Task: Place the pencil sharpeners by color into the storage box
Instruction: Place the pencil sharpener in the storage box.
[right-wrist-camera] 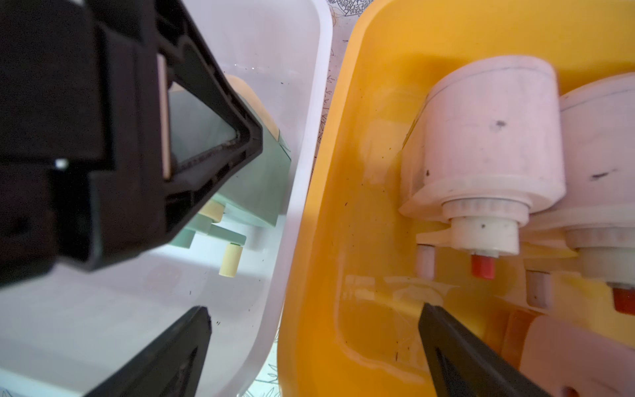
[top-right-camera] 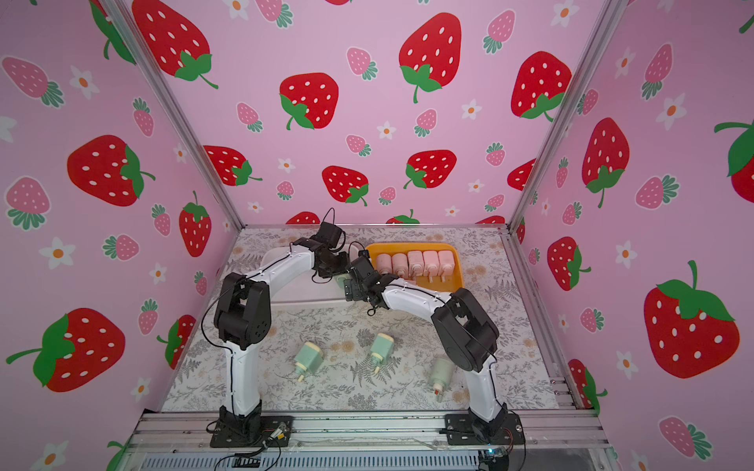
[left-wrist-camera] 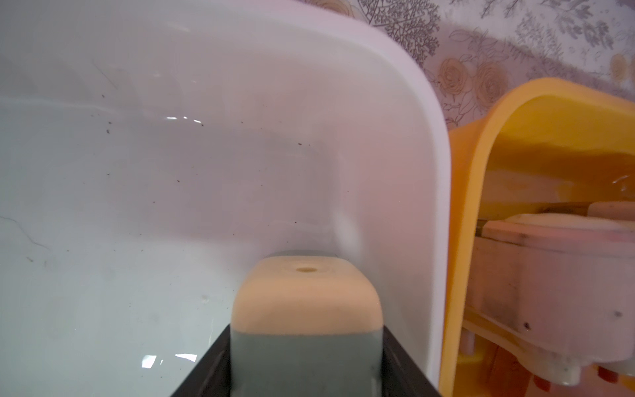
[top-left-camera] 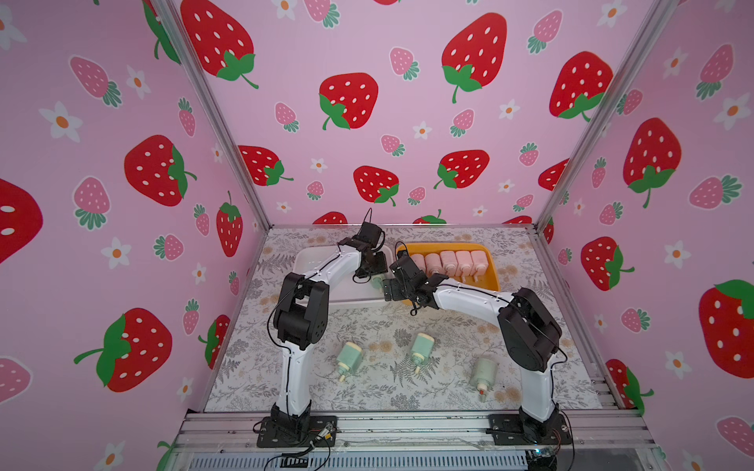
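Observation:
My left gripper is shut on a mint green pencil sharpener, cream end forward, low inside the white storage box close to its wall beside the yellow box. The right wrist view shows that sharpener in the left gripper's fingers. My right gripper stands open and empty over the seam between the white box and the yellow storage box. Several pink sharpeners stand in a row in the yellow box. Three green sharpeners lie on the table.
Both boxes sit side by side at the back of the floral table, the white one on the left. The two arms meet over their shared edge. Strawberry-patterned walls close in three sides. A metal rail runs along the front.

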{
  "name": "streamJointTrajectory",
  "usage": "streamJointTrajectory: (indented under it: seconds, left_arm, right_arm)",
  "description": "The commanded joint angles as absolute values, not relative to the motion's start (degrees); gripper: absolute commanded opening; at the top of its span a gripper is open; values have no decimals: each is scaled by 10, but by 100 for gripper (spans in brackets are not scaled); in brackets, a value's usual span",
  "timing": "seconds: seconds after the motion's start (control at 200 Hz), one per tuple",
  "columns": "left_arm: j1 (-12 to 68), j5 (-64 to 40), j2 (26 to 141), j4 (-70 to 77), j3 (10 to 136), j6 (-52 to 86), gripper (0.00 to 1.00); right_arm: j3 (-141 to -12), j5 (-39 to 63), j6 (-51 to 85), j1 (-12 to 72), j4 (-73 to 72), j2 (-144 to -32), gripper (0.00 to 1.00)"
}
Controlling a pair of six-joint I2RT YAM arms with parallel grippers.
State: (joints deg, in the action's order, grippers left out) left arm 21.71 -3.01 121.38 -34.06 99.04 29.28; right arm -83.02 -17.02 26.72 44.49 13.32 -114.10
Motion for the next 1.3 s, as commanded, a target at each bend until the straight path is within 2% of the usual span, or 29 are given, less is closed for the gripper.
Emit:
streamJointTrajectory:
  seconds: [0.0,0.37,0.635,0.8,1.296]
  left_arm:
    - [221,-30,1223,-365,1018,278,35]
    - [221,-30,1231,-384,1035,272,60]
    - [222,-29,1221,-394,1039,264,65]
    - [223,-25,1209,-393,1031,258,72]
    - [223,-52,1167,-383,987,247,76]
  right_arm:
    - [-820,-169,264,447,131,-1121,100]
    - [-819,-166,265,447,131,-1120,100]
    - [-819,-166,266,447,131,-1120,100]
    - [-819,-166,266,447,131,-1120,100]
    - [-815,-171,276,446,130,-1114,100]
